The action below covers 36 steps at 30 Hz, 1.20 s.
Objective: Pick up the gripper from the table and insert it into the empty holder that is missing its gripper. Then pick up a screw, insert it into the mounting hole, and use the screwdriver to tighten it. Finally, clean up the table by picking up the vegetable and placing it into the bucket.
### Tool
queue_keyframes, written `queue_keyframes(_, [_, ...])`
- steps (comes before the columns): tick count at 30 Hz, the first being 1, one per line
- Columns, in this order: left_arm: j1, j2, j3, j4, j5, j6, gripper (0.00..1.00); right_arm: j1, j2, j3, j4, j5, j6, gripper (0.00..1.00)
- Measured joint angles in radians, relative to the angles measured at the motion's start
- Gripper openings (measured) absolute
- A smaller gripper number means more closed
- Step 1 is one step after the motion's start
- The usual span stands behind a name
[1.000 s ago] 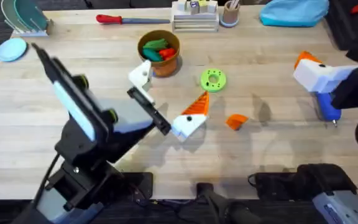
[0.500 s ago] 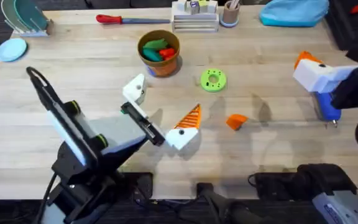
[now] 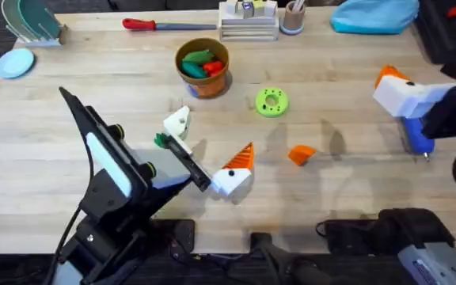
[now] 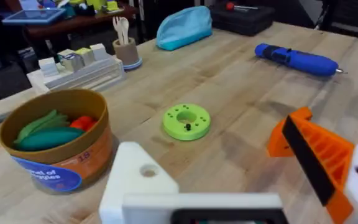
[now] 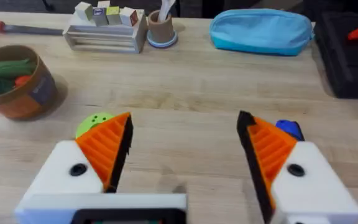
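Note:
My left gripper (image 3: 212,136) hovers open over the middle of the table (image 3: 347,190). One finger is the bare white holder (image 3: 178,121), its mounting hole (image 4: 146,170) facing up in the left wrist view. The other finger carries an orange pad (image 3: 242,157). The loose orange gripper (image 3: 300,153) lies on the wood to its right. The blue screwdriver (image 3: 418,136) lies at the right, under my open right gripper (image 3: 398,89). The bucket (image 3: 203,67) holds green and red pieces. Vegetables and a screw are in view.
A bright green disc (image 3: 271,102) with holes sits between bucket and loose pad. Along the far edge lie a red-handled tool (image 3: 165,24), a block rack (image 3: 248,20), a small cup (image 3: 293,16) and a blue pouch (image 3: 374,14). A black case (image 5: 350,53) stands far right.
My left arm swung and its open gripper drew back toward the near edge, away from the bucket. The right arm and the loose pad stayed put.

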State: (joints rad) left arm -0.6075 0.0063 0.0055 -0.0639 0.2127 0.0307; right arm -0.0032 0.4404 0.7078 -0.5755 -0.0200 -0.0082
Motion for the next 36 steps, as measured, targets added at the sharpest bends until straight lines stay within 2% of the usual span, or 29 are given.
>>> queue_keyframes(24, [0.0, 0.0, 0.0, 0.0, 0.0, 0.0, 0.993, 0.0, 0.0, 0.0, -0.001, 0.0, 0.001, 0.991])
queue_keyframes(27, [0.0, 0.0, 0.0, 0.0, 0.0, 0.0, 0.993, 0.0, 0.0, 0.002, -0.046, -0.011, 0.039, 0.991])
queue_keyframes(30, [0.0, 0.0, 0.0, 0.0, 0.0, 0.0, 0.993, 0.0, 0.001, 0.001, -0.06, -0.081, 0.095, 0.994])
queue_keyframes(32, [0.0, 0.0, 0.0, 0.0, 0.0, 0.0, 0.993, 0.005, 0.017, 0.002, -0.109, -0.168, 0.1, 0.992])
queue_keyframes(36, [0.0, 0.0, 0.0, 0.0, 0.0, 0.0, 0.993, 0.059, 0.088, 0.002, -0.2, -0.263, 0.086, 0.994])
